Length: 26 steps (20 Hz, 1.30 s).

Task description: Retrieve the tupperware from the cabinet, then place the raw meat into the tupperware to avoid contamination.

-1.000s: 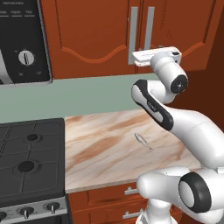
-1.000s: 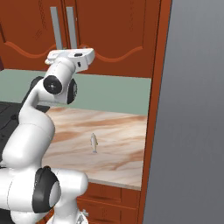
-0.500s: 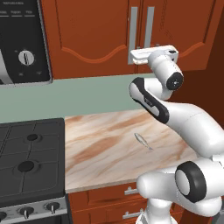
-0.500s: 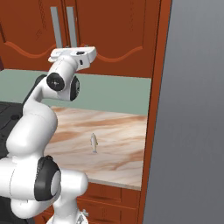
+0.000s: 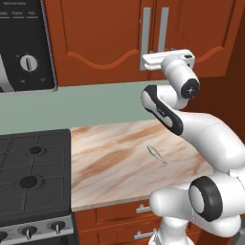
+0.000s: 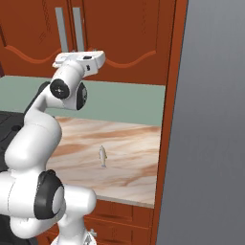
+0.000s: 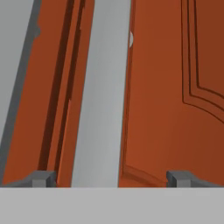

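The red-brown cabinet (image 5: 105, 33) hangs above the counter with both doors shut, and the tupperware is out of view. My gripper (image 5: 161, 56) is raised in front of the door handles, also seen from the other side as the gripper (image 6: 79, 55). In the hand view the gripper (image 7: 111, 178) is open, and the right door's grey bar handle (image 7: 103, 96) stands between the two fingertips (image 7: 43, 178) without touching them. The raw meat (image 5: 155, 153), a small silvery sliver, lies on the marble counter (image 5: 110, 162) below the arm; it shows again as the raw meat (image 6: 102, 155).
A black stove (image 5: 28, 182) adjoins the counter on the left, with a microwave (image 5: 24, 43) above it. A tall grey panel (image 6: 210, 119) walls off the counter's right end. Drawers (image 5: 139, 210) sit under the counter edge.
The hand has edged slightly up and in toward the cabinet handles. The jaws stay wide. The meat has not moved.
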{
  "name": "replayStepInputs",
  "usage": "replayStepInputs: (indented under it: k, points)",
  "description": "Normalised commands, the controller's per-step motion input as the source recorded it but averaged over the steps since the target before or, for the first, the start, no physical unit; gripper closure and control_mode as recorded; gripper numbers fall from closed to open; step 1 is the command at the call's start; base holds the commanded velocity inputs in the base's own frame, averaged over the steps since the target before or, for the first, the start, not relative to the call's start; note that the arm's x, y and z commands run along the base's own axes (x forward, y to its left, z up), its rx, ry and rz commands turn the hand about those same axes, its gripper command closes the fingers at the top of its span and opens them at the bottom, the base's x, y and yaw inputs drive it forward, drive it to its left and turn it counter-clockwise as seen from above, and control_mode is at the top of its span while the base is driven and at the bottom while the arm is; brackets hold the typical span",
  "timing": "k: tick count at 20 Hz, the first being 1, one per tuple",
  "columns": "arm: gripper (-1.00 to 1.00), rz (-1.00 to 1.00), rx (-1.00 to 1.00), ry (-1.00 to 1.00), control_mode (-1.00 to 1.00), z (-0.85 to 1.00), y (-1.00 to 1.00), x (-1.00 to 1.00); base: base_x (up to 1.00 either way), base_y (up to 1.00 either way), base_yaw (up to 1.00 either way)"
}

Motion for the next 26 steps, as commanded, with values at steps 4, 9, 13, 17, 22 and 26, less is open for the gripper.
replayStepInputs:
  k: [4,9,13,17,22,26]
  points:
    - [1.00,0.00,0.00,0.06,-1.00,0.00,0.00,0.44,0.00,0.00,0.00]
    - [1.00,0.00,0.00,0.08,-1.00,0.00,0.00,0.42,0.00,0.00,0.00]
    - [1.00,0.00,0.00,0.14,-1.00,0.00,0.00,0.47,0.00,0.00,0.00]
    - [1.00,0.00,0.01,0.23,-1.00,0.00,0.00,0.56,0.00,0.00,0.00]
    - [1.00,0.00,0.01,0.22,-1.00,0.00,0.00,0.51,0.00,0.00,0.00]
    - [1.00,0.00,0.01,0.19,-1.00,-0.05,0.00,0.46,0.00,0.00,0.00]
